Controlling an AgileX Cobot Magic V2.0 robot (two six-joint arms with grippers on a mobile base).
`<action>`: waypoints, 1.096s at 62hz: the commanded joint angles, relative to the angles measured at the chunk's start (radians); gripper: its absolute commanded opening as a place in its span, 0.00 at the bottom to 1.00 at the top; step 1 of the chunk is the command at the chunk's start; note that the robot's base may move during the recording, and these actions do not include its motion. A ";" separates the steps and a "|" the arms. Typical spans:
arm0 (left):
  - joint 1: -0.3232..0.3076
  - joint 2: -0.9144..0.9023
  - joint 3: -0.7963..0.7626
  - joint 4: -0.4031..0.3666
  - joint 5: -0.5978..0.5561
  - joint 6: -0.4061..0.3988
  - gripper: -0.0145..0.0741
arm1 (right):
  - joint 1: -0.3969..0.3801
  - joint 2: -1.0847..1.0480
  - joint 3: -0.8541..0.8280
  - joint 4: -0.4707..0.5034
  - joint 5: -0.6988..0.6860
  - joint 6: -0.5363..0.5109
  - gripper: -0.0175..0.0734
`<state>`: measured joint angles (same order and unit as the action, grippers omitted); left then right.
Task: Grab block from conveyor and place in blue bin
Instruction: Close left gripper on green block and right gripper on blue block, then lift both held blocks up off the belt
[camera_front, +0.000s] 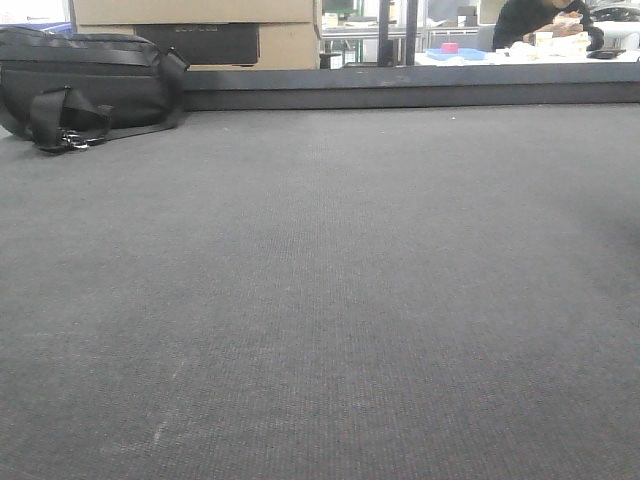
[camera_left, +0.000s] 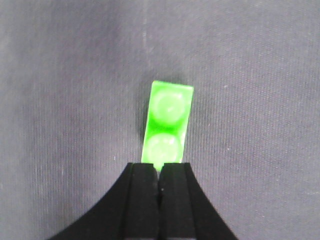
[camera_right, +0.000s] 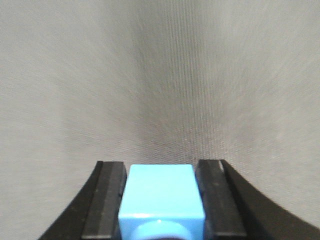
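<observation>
Left gripper (camera_left: 159, 171): my fingers are drawn almost together on the near end of the green block (camera_left: 167, 122). A pale sliver of it shows between the tips. The rest juts forward, studs facing the camera, over the conveyor (camera_front: 320, 300).

Right gripper (camera_right: 161, 167): my pads are clamped on either side of the blue block (camera_right: 161, 195), also over the grey belt.

Front view: a black bag (camera_front: 85, 85) lies at the far left edge.
</observation>
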<state>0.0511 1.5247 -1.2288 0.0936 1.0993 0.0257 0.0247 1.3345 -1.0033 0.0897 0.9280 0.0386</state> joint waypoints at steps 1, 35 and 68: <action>0.002 0.030 -0.009 -0.019 -0.015 0.047 0.04 | 0.001 -0.033 -0.006 0.004 -0.017 -0.002 0.01; 0.002 0.208 -0.007 -0.019 -0.059 0.052 0.66 | 0.001 -0.038 -0.006 0.031 -0.025 -0.002 0.01; 0.002 0.233 -0.067 -0.042 0.035 0.052 0.04 | 0.001 -0.051 -0.008 0.036 -0.031 -0.002 0.01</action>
<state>0.0511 1.7672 -1.2625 0.0693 1.0916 0.0781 0.0247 1.3028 -1.0033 0.1221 0.9109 0.0386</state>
